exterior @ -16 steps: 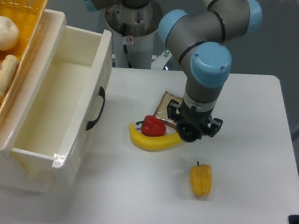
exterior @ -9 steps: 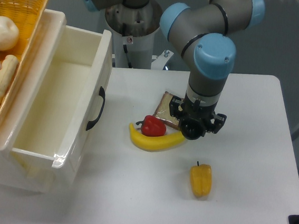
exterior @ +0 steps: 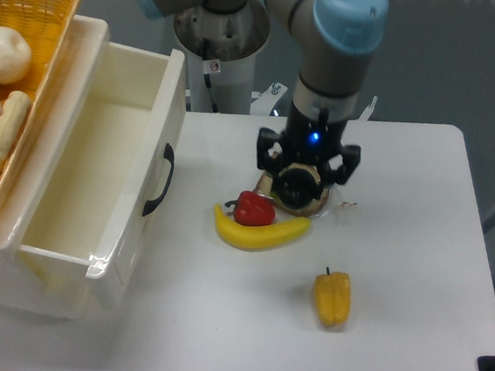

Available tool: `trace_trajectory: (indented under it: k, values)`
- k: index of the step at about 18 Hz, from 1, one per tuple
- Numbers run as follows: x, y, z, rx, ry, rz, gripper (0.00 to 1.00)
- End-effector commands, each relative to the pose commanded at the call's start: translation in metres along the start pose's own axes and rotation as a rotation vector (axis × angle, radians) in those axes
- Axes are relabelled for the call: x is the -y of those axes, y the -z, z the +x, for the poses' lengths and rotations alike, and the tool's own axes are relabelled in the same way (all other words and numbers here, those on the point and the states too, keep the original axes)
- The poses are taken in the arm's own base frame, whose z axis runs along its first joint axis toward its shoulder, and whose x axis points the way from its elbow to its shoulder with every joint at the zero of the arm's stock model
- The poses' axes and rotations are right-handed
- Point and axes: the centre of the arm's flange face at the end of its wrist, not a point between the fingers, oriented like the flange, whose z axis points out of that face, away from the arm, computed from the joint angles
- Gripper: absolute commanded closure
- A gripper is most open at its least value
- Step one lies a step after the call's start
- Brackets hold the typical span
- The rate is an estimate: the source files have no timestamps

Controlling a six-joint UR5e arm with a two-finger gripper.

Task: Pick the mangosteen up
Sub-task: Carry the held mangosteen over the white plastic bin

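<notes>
**Mangosteen in the grasp, already off the table**

The gripper (exterior: 303,188) hangs above the table (exterior: 416,254), just behind the banana (exterior: 259,231) and red pepper (exterior: 254,209). A dark round shape sits at its lower end, between the fingers; this looks to be the mangosteen (exterior: 301,187), though black fruit and black tool merge from this angle. The fingers appear clamped on it, not certainly. The step in hand seems to be the lift itself. The next move calls for keeping it raised, clear of the brown packet (exterior: 272,181) beneath and the banana in front.
</notes>
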Motion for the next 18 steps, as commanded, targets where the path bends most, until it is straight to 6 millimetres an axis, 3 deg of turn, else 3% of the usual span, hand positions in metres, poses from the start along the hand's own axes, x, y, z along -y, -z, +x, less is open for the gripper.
trace_trajectory:
  k: [5, 9, 18]
  values:
    - [-0.001, 0.001, 0.065, -0.060, -0.001, 0.002, 0.72]
    - [-0.003, -0.011, 0.112, -0.106, -0.037, -0.018, 0.72]
    - [-0.011, -0.014, 0.152, -0.149, -0.092, -0.029, 0.69]
